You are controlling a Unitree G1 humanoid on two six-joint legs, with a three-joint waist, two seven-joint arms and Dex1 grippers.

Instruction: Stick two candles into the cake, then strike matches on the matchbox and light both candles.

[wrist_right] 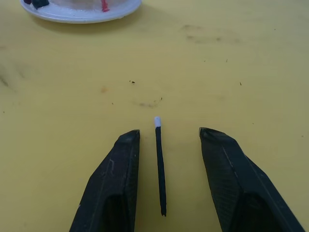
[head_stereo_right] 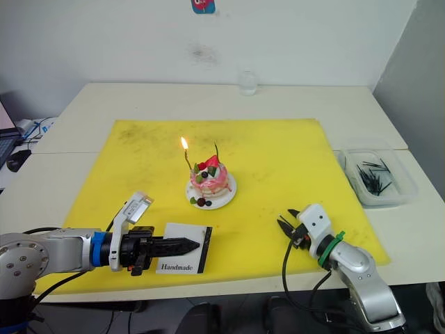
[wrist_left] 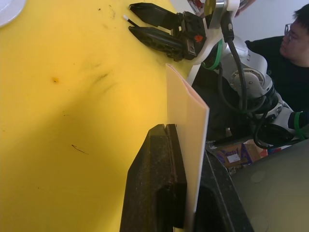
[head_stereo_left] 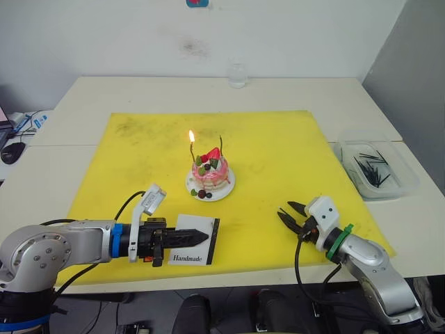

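Note:
The cake point(head_stereo_left: 211, 174) sits on its white plate point(head_stereo_left: 226, 188) in the middle of the yellow mat. Two candles stand in it. The left candle point(head_stereo_left: 191, 149) burns with a small flame, and the right candle point(head_stereo_left: 221, 146) shows no flame. My left gripper point(head_stereo_left: 198, 239) is shut on the white matchbox point(head_stereo_left: 195, 252) near the mat's front edge; the matchbox's edge point(wrist_left: 188, 121) shows between the fingers point(wrist_left: 157, 183). My right gripper point(wrist_right: 169, 135) is open and low over the mat at the front right. A dark match point(wrist_right: 160, 164) with a white tip lies between its fingers.
A clear plastic box point(head_stereo_left: 400, 182) holding several dark matches stands off the mat at the right. A small glass point(head_stereo_left: 238, 75) is at the table's far side. A person point(wrist_left: 289, 48) sits beyond the table's front edge. The mat point(head_stereo_left: 278, 153) is bare around the cake.

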